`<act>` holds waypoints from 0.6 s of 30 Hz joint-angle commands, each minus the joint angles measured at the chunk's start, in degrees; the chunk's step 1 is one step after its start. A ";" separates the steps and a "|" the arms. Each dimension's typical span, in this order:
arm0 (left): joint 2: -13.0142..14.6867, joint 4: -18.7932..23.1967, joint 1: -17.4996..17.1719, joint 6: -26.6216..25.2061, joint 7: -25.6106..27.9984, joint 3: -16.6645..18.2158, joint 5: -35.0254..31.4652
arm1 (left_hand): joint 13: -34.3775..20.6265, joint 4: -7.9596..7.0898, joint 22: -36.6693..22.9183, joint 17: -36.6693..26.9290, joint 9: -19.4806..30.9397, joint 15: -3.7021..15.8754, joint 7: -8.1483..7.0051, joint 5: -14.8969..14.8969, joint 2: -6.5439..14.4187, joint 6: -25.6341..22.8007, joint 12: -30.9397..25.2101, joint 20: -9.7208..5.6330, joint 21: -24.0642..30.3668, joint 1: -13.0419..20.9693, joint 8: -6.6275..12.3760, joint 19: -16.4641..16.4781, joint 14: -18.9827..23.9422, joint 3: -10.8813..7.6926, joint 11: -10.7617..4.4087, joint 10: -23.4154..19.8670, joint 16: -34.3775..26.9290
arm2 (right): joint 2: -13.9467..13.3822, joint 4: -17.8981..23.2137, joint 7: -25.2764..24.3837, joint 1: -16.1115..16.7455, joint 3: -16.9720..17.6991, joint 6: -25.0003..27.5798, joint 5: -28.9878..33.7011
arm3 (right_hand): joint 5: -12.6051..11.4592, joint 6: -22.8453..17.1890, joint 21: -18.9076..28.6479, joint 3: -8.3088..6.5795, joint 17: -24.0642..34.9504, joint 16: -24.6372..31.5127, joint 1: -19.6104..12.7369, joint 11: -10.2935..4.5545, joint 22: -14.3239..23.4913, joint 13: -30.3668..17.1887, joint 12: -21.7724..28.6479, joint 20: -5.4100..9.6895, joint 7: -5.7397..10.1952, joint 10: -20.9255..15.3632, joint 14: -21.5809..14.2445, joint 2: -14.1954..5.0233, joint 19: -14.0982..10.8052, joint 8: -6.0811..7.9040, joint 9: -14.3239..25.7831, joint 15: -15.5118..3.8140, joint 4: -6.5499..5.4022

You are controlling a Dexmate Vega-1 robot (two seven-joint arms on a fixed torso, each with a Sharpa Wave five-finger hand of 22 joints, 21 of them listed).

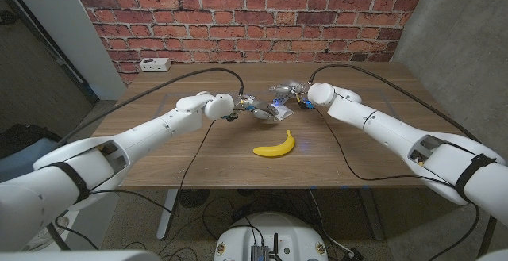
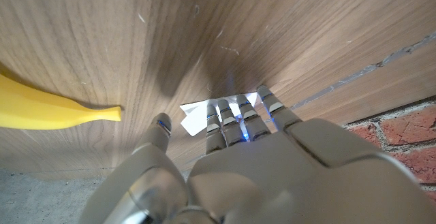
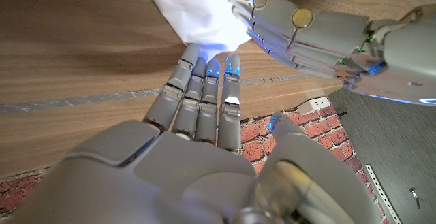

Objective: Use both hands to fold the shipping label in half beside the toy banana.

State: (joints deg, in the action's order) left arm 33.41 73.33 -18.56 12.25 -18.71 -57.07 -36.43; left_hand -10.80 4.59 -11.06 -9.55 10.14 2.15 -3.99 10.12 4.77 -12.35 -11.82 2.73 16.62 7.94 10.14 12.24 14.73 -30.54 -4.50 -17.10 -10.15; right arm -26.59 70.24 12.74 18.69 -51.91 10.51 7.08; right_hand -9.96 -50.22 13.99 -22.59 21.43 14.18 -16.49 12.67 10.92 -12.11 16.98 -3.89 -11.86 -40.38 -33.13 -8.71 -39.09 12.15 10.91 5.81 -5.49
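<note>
Shipping label [image 3: 194,9] lies on tabletop [image 1: 198,154] just behind toy banana [image 1: 275,144], under both sets of fingertips. Left hand [image 1: 252,105] and right hand [image 1: 287,96] outstretched, gripping nothing. Likely thin, light, floppy, slippery: best pinched at 2 opposite edges.

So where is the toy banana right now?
In the head view the toy banana lies on the wooden table near its middle, just on the near side of the two hands meeting over the shipping label.

one toy banana [image 1: 276,145], one shipping label [image 3: 187,9], two hands
</note>
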 commanded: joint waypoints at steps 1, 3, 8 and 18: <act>-0.32 -0.90 0.47 0.17 0.03 -0.43 0.03 | -0.20 0.20 -0.16 -0.25 -0.04 2.78 0.42 0.28 -0.64 0.24 -0.16 -0.38 -0.25 0.05 0.00 0.11 -0.14 -0.08 0.40 0.10 -0.11 | -0.13 -0.14 0.57 -0.50 -0.98 0.68 0.70 | -0.31 0.12 -0.13 -0.03 0.01 -0.19 0.78 -0.11 0.06 -0.07 -0.26 0.58 0.07 0.31 0.04 0.11 -0.02 -0.29 0.14 -0.19 -0.68; -0.38 -0.98 0.52 0.20 0.03 -0.47 0.09 | -0.21 0.20 -0.16 -0.25 -0.05 2.90 -0.09 0.27 -0.61 0.21 -0.15 -0.45 -0.28 0.03 0.05 0.11 -0.14 -0.09 0.21 0.09 -0.13 | -0.64 0.96 -0.12 -0.04 -0.61 0.34 0.77 | -0.35 0.11 -0.04 0.06 -0.01 -0.18 0.96 -0.11 0.06 -0.07 -0.28 0.50 0.09 0.31 -0.16 0.12 -0.25 -0.35 0.14 -0.09 -0.81; -0.49 -1.00 0.62 -0.12 -0.06 -0.65 -0.11 | -0.21 0.24 -0.16 -0.25 -0.05 3.07 -0.66 0.28 -0.64 0.21 -0.18 -0.54 -0.32 0.00 0.13 0.16 -0.13 -0.07 -0.12 -0.07 -0.16 | -2.06 3.87 -4.09 1.98 0.87 -2.25 1.41 | -0.41 0.64 0.07 0.21 -0.05 -0.34 1.27 -0.10 0.04 -0.04 -0.39 0.31 0.15 0.51 -0.15 0.12 -0.56 -0.69 0.12 0.22 -1.03; -0.42 -0.51 0.60 -0.46 -0.07 -0.90 -0.45 | -0.22 0.35 -0.16 -0.23 -0.04 3.36 -1.33 0.32 -0.73 0.23 -0.20 -0.76 -0.43 0.01 0.20 0.13 -0.14 -0.05 -0.36 -0.22 -0.17 | -3.46 8.65 -15.75 7.06 3.96 -6.34 5.17 | -0.61 2.04 0.13 -0.44 0.65 0.52 -0.10 -0.07 0.16 -0.43 -0.06 -0.29 0.25 0.09 -1.86 -0.57 -0.44 -1.27 0.22 0.00 0.31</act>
State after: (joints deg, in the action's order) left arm 32.96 72.45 -17.91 12.31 -18.67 -57.66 -36.44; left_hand -10.80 4.58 -11.10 -9.49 10.15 2.25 -4.93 10.12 4.54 -11.86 -11.67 2.32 16.28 7.71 10.14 12.25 14.63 -30.55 -4.41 -16.99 -10.14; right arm -28.56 74.36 6.88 21.53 -50.65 7.79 9.19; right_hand -10.18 -48.42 13.88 -22.74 21.68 14.20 -15.52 12.60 10.92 -12.24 16.63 -3.89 -11.62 -39.88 -34.15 -8.89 -39.53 11.00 10.92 5.88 -5.82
